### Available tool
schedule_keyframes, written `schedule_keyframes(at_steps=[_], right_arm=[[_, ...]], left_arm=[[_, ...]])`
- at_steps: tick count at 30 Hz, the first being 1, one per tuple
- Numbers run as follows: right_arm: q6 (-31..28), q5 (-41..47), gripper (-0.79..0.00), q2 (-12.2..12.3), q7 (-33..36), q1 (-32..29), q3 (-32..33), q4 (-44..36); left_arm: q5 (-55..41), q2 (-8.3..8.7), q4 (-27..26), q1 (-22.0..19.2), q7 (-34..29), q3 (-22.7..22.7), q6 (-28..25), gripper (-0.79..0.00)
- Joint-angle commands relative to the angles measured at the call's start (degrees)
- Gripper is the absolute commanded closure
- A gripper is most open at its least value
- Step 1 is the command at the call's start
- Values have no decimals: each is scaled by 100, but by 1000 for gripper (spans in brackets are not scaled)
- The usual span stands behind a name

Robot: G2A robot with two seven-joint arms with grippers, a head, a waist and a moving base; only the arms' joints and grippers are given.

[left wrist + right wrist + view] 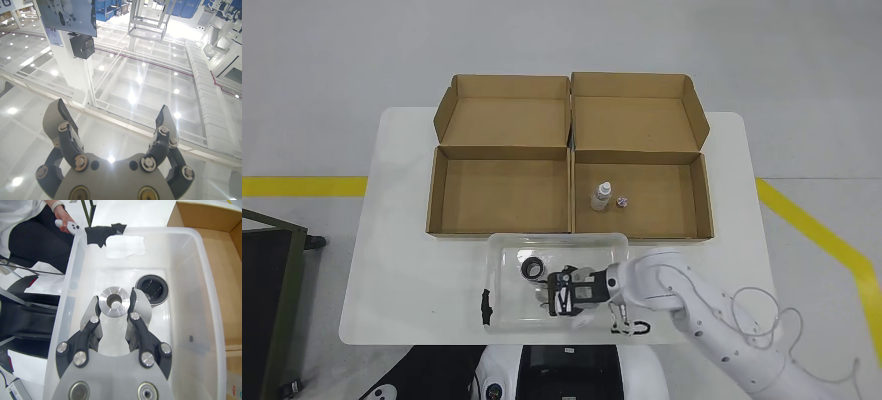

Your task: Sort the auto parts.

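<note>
White table (382, 200) carries two open cardboard boxes (500, 195) at 12 o'clock and a clear plastic bin (504, 300) at 6. Inside the bin, the right gripper (114, 295) clamps a smooth steel ring (122, 310). Seen from the top, a black-rimmed cylinder (152, 289) stands at the ring's 11 o'clock. The left gripper (113, 117) has its serrated pads apart.

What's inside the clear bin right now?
A metal ring held in the right hand, a black sleeve beside it. The bin floor under the hand is visible.
</note>
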Motion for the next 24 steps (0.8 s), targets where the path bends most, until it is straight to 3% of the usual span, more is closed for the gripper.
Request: schedule_keyframes(at_steps=[1,24], right_arm=[[-3,113,0,0,-83,9,31,-1],[288,1738,0,-86,-1184,362,511,65]], left_arm=[[0,0,0,0,0,0,0,-785],[0,0,0,0,0,0,0,-785]])
